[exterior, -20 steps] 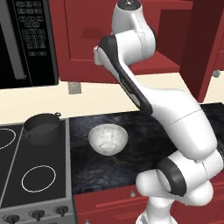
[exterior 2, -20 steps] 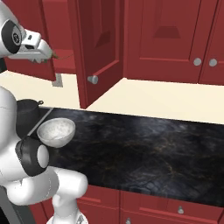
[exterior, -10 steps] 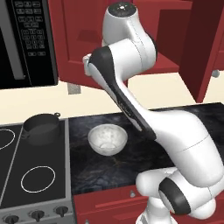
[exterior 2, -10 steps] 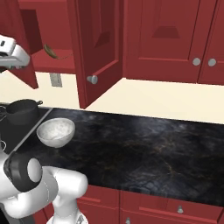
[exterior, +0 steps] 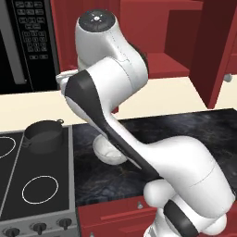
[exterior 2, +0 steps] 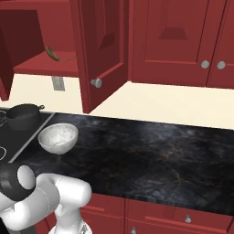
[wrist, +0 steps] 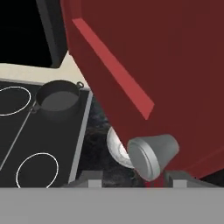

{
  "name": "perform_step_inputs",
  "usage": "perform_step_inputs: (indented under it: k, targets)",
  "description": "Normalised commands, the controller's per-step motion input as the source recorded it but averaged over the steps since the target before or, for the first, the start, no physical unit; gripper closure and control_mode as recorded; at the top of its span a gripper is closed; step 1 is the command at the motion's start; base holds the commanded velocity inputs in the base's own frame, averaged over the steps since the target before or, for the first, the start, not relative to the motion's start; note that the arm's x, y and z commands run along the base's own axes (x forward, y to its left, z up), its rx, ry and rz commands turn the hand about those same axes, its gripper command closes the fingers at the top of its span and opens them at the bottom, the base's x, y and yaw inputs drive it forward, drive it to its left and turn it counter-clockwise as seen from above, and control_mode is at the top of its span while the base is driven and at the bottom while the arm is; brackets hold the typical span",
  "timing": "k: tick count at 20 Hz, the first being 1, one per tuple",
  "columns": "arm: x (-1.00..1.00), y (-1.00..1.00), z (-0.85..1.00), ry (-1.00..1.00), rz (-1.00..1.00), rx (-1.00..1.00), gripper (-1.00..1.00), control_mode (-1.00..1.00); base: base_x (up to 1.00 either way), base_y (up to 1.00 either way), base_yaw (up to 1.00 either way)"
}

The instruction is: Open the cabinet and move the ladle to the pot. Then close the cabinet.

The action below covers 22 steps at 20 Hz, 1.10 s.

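The dark red cabinet [exterior 2: 103,50] stands open, its right door swung out with a round silver knob [exterior 2: 96,82] and its left door [exterior 2: 4,68] at the frame's far left. On its shelf lies the brown ladle [exterior 2: 54,53]. The dark grey pot [exterior: 44,134] [exterior 2: 23,116] [wrist: 59,100] sits on the stove beside the counter. In the hand view my gripper [wrist: 131,181] is open near the silver knob [wrist: 151,155] of the left door [wrist: 144,52], which looms close in front. My arm blocks the hand in the left base view.
A pale speckled bowl [exterior 2: 58,137] [wrist: 117,148] rests on the black counter [exterior 2: 151,155] just right of the stove [exterior: 32,185]. A black microwave [exterior: 23,41] hangs to the left of the cabinet. More shut red cabinets [exterior 2: 183,36] line the wall to the right.
My arm has swung to the left and pulled the left door wider open. The hand has left the right base view. Ladle, pot and bowl have not moved.
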Motion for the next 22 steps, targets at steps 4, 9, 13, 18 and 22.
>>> perform_step_inputs:
  k: [4, 9, 13, 18, 22]
  targets:
    - [-0.76, -0.42, 0.0, 0.0, 0.1, 0.03, -1.0, -1.0, 0.0, 0.0, 0.0]
    - [-0.91, -1.0, 0.0, 0.0, 0.14, 0.15, -1.0, -1.0, 0.0, 0.0, 0.0]
    - [-0.61, -1.0, 0.0, 0.0, 0.1, 0.17, -1.0, -1.0, 0.0, 0.0, 0.0]
    - [0.34, -0.92, 0.05, 0.0, 0.02, 0.16, -1.0, -1.0, 0.0, 0.0, 0.0]
    - [0.78, -0.57, 0.12, 0.0, 0.0, 0.12, -1.0, -1.0, 0.0, 0.0, 0.0]
